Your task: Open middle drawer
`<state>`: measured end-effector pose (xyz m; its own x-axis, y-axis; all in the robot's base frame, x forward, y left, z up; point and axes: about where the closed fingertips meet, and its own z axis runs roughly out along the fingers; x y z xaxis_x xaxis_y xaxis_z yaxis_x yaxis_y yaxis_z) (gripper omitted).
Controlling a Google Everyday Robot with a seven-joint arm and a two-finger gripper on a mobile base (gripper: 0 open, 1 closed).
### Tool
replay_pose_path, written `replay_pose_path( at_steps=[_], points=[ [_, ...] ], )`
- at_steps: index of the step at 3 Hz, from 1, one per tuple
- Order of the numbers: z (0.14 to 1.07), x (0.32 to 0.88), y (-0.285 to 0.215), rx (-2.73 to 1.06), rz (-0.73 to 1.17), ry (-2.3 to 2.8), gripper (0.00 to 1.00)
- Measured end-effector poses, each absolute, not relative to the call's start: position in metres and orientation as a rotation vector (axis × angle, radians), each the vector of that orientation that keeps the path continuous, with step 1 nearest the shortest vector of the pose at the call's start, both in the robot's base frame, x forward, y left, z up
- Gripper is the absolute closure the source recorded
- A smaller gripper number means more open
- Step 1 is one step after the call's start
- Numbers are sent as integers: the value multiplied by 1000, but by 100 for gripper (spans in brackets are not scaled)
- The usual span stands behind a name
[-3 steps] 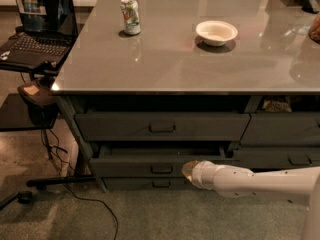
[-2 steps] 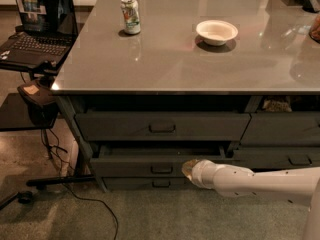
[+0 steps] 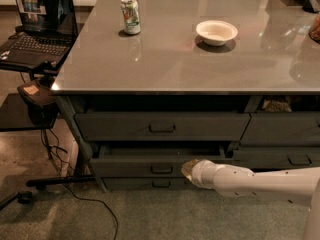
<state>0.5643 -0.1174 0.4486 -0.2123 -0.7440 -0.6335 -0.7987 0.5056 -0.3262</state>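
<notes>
The middle drawer (image 3: 125, 166) is the dark grey, medium-height front under the taller top drawer (image 3: 115, 126). It stands pulled out a little, with a dark gap showing above its front. Its small dark pull (image 3: 161, 169) is at the centre. My white arm reaches in low from the right. The gripper (image 3: 188, 169) is at the drawer front, just right of the pull. The thinnest drawer (image 3: 135, 184) lies just below.
On the grey tabletop (image 3: 165, 59) stand a can (image 3: 131, 16) and a white bowl (image 3: 216, 32). A laptop (image 3: 37, 24) sits on a side stand at left, with cables (image 3: 75, 194) on the floor. More drawers (image 3: 285, 129) are at right.
</notes>
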Motion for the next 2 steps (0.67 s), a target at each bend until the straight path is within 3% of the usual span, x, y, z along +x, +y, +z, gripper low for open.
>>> replay_pose_path(
  at_steps=[1, 2],
  points=[
    [449, 564, -117, -1264, 90, 1982, 12],
    [450, 568, -122, -1266, 64, 1979, 0]
  ],
)
